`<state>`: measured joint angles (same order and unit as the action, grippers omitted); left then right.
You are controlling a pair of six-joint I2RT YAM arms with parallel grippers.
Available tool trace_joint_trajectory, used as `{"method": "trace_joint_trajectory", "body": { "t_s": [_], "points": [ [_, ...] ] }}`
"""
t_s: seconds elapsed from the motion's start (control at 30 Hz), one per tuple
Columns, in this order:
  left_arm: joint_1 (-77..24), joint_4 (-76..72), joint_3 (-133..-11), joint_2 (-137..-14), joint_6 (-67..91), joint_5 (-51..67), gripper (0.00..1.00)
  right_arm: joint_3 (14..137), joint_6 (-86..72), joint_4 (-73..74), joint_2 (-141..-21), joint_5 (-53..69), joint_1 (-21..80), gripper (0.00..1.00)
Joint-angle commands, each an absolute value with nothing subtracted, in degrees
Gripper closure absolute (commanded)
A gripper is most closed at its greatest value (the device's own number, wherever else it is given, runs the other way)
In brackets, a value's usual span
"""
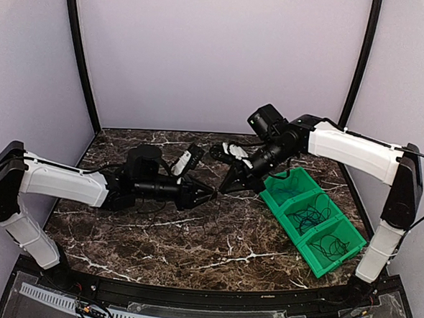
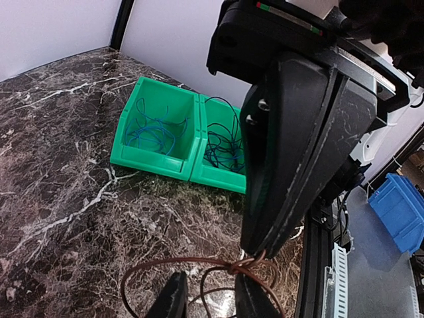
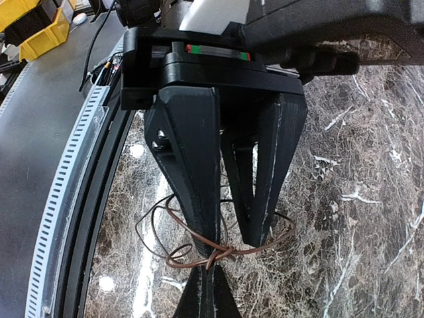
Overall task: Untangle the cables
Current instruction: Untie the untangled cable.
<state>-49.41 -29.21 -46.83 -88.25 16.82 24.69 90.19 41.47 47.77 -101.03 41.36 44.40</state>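
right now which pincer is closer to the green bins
Right. The right pincer, shut on the brown cable, hangs just left of the green bins, near their far end. The left pincer faces it tip to tip from farther left.

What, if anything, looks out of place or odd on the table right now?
The brown cable is bunched into a tight knot where its loops cross, pinched in the shut right pincer at mid-table. The other cables lie inside the green bins; nothing is spilled.
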Motion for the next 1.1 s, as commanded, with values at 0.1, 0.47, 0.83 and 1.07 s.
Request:
{"method": "trace_joint_trajectory", "body": {
  "t_s": [0.1,0.47,0.83,1.07],
  "points": [
    [-49.7,-35.1,-48.6,-89.0,18.7,28.0,0.77,91.4,41.3,46.8,-101.5,41.8,44.6,1.0],
    [-49.6,-39.7,-47.4,-88.8,21.7,27.8,0.74,90.3,41.6,46.3,-101.3,40.9,44.7,1.0],
    [-48.4,-41.4,-45.8,-87.8,24.1,25.3,0.92,89.4,41.6,45.8,-101.0,40.2,44.8,1.0],
    [-43.3,-50.3,-39.4,-86.2,35.6,22.9,0.95,88.0,42.7,45.8,-100.2,40.0,45.2,1.0]
  ]
}}
